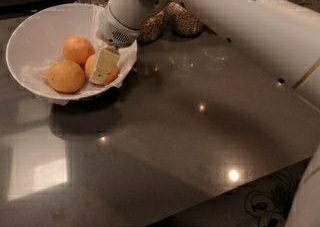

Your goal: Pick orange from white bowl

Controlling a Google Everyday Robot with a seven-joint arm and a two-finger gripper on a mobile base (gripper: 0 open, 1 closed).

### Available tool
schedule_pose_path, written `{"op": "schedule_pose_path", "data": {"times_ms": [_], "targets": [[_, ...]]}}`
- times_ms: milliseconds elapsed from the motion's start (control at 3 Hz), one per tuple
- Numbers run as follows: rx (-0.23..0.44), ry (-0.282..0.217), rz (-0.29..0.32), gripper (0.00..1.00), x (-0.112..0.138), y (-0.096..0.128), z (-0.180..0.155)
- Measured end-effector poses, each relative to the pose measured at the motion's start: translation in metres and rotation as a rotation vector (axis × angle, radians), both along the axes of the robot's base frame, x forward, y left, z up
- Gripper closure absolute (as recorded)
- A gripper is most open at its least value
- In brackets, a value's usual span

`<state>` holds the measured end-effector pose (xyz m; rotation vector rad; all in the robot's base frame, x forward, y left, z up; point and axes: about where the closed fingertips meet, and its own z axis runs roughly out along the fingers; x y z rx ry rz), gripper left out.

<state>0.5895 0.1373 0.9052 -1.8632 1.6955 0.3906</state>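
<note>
White bowl (42,26): three oranges inside | gripper (104,66): down in bowl, at orange (90,66) closest to rim | grasp: cannot tell | done: reach | left: lifting orange out of bowl

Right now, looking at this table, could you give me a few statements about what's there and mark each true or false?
1. Three oranges sit in the white bowl. True.
2. The claw hangs far from the bowl. False: it is inside the bowl, against the rightmost orange.
3. Crumpled white paper lines the bowl. True.
4. The glass jars behind the bowl are empty. False: they hold something grainy.
</note>
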Motion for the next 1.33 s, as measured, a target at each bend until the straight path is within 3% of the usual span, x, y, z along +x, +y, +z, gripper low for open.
{"op": "schedule_pose_path", "data": {"times_ms": [1333], "targets": [[-0.034, 0.092, -0.004, 0.21, 0.010, 0.016, -0.042]]}}
